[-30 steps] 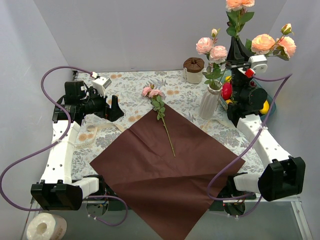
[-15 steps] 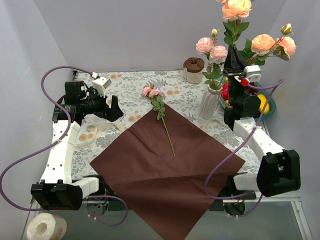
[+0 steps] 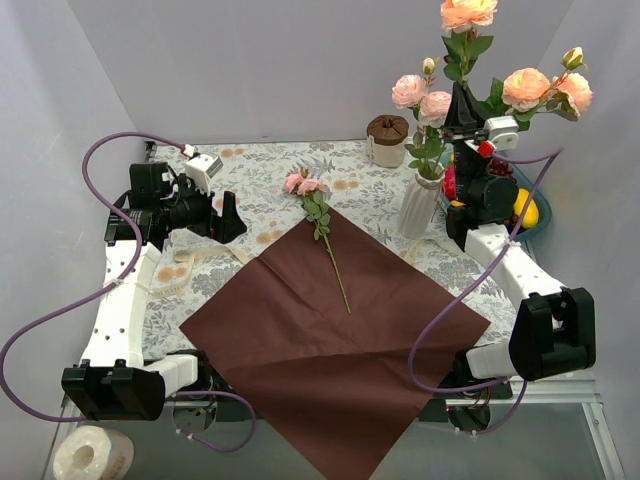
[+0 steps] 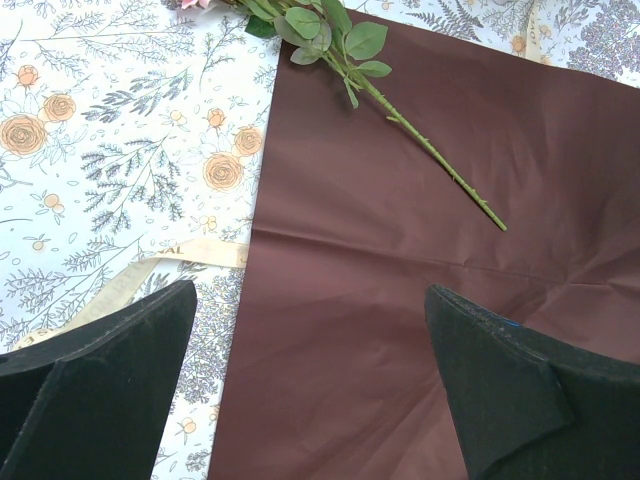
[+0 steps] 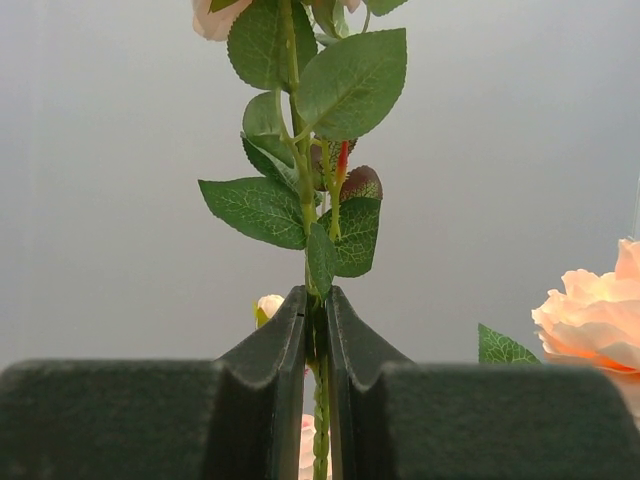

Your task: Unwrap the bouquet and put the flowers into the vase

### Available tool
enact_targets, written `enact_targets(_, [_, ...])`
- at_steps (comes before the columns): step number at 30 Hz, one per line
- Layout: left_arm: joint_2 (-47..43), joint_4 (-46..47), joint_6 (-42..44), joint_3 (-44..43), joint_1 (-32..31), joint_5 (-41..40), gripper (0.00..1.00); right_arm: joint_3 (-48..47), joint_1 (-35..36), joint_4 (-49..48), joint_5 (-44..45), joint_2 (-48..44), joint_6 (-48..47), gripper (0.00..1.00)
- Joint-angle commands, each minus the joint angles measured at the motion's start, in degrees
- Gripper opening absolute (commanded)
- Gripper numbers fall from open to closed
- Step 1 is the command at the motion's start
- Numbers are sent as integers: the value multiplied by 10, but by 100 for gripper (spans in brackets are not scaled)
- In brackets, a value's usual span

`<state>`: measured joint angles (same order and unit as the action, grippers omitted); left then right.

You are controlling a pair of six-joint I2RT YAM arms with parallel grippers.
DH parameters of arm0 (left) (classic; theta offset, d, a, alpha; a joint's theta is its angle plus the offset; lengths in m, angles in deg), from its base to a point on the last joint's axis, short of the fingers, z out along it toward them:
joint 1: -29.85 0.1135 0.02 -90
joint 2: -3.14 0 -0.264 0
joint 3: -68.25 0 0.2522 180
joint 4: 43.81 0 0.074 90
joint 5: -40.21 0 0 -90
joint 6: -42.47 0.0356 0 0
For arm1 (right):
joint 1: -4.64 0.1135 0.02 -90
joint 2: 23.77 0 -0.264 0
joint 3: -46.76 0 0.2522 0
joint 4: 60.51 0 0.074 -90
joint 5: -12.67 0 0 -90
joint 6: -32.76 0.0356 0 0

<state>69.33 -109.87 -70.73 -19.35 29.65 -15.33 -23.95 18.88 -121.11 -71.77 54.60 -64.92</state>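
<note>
Between grey walls (image 3: 250, 60), floral tablecloth (image 3: 262, 172)

The upper right of the top view was crowded. The vase (image 3: 420, 205) stood between the jar (image 3: 387, 140) at its upper left and the right arm (image 3: 505, 262) and fruit bowl (image 3: 538, 224) at its right. Leaves (image 3: 428, 150) spread over its mouth, and the right gripper (image 3: 463, 95) pinched 1 flower (image 3: 470, 15) upright beside them. Centre frame lay open above the flat paper (image 3: 330, 340), crossed only by 1 thin stem (image 3: 335, 265).
</note>
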Motion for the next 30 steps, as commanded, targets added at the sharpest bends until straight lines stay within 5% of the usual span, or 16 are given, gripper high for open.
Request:
enact_targets(1, [-10, 3, 1, 5, 1, 3, 98, -24, -4, -15, 1, -2, 1, 1])
enact_targets(20, [-18, -3, 9, 6, 1, 0, 98, 52, -5, 23, 9, -1, -2, 1])
enact_targets(23, [-18, 0, 4, 5, 0, 1, 98, 67, -4, 67, 28, -22, 10, 35])
enact_targets(24, [-16, 2, 4, 5, 1, 1, 98, 64, -4, 93, 41, -29, 22, 55])
enact_targets(30, [-16, 8, -4, 3, 1, 7, 98, 76, -5, 240, 39, -114, 72, 85])
